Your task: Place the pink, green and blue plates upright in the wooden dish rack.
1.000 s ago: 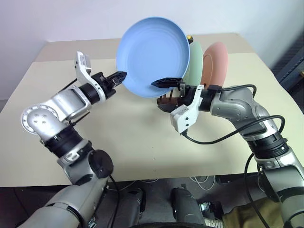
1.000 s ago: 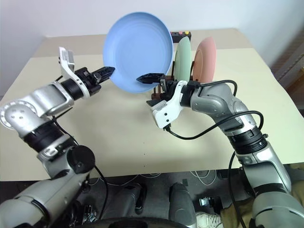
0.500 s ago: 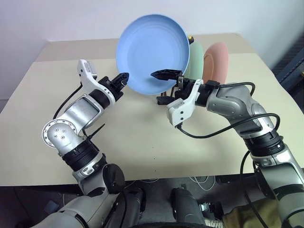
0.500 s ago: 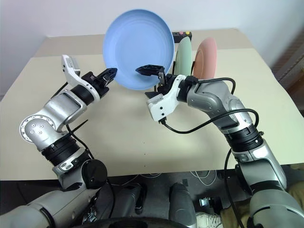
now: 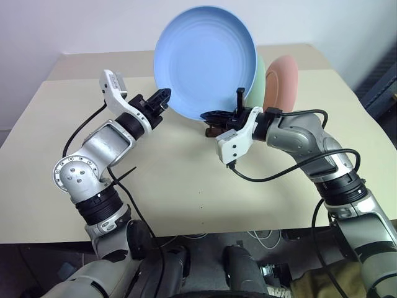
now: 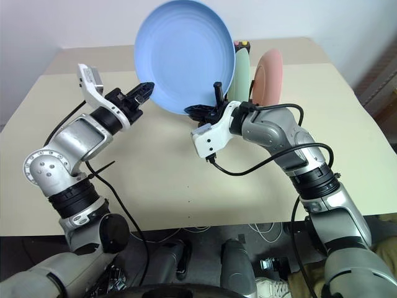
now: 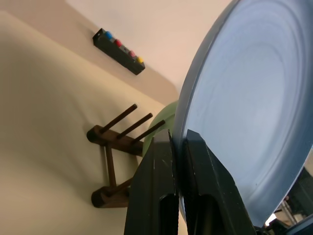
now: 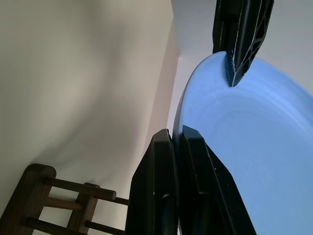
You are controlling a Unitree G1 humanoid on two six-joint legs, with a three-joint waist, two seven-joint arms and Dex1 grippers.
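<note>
two plates already stand upright in the rack [image 7: 115, 147]: the green plate [image 6: 240, 74] and, to its right, the pink plate [image 6: 268, 73]. the green one is partly hidden by the blue plate [image 5: 205, 59], which is held up in the air over the table [image 5: 186, 180], in front of the rack. the left gripper [image 5: 160, 102] is closed on the blue plate's lower left rim, the right gripper [image 5: 218, 115] closed on its bottom rim; each wrist view shows the rim pinched between the fingers. from the head views the rack is almost wholly covered by the plate and right wrist. in the left wrist view its near pegs stand bare, and a black button box [image 7: 119, 50] lies beyond it.
</note>
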